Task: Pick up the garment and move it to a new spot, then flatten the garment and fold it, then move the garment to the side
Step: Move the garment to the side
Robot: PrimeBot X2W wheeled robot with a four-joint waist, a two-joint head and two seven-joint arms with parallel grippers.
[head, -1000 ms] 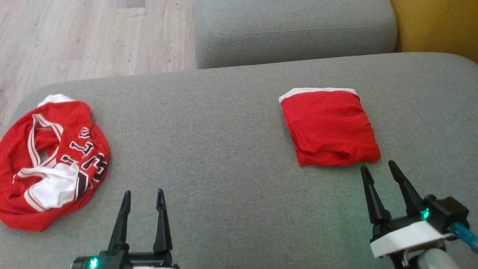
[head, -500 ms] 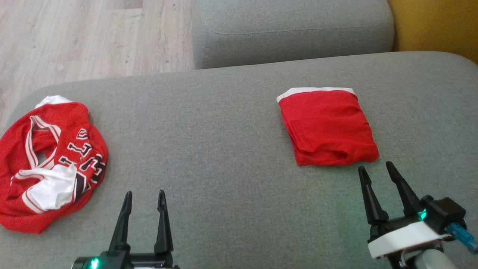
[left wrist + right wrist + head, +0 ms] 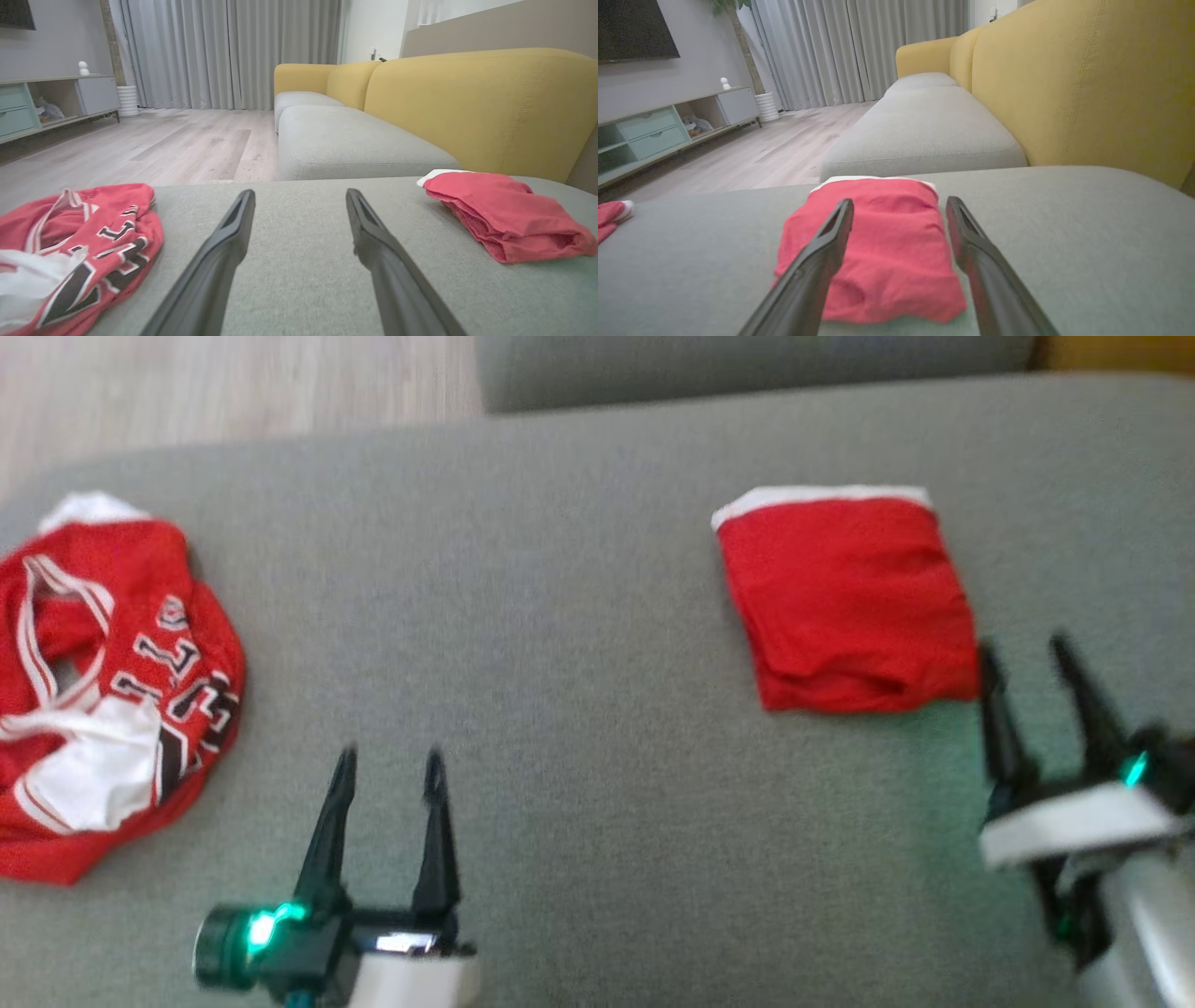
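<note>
Left fingers point(image 3: 331, 831) and right fingers point(image 3: 999, 728) spread, empty — garment point(image 3: 103, 681) crumpled, black white-edged lettering point(image 3: 191, 663) unreadable

A grey woven sofa seat point(image 3: 597, 569) spreads across the foreground. In the left wrist view a second grey seat cushion point(image 3: 345, 144) runs away behind it at centre, with mustard-yellow backrests point(image 3: 476, 107) along its right side. Pale wood-plank flooring point(image 3: 163, 144) lies to the left. Floor-length grey curtains point(image 3: 224, 51) hang along the top of the frame, and a white ribbed pot point(image 3: 127, 99) stands at their foot. At the left of the right wrist view a low sideboard point(image 3: 710, 105) with mint-green drawers point(image 3: 649, 130) stands against a grey wall point(image 3: 626, 93), under a dark screen point(image 3: 635, 28). The light is soft and even.
</note>
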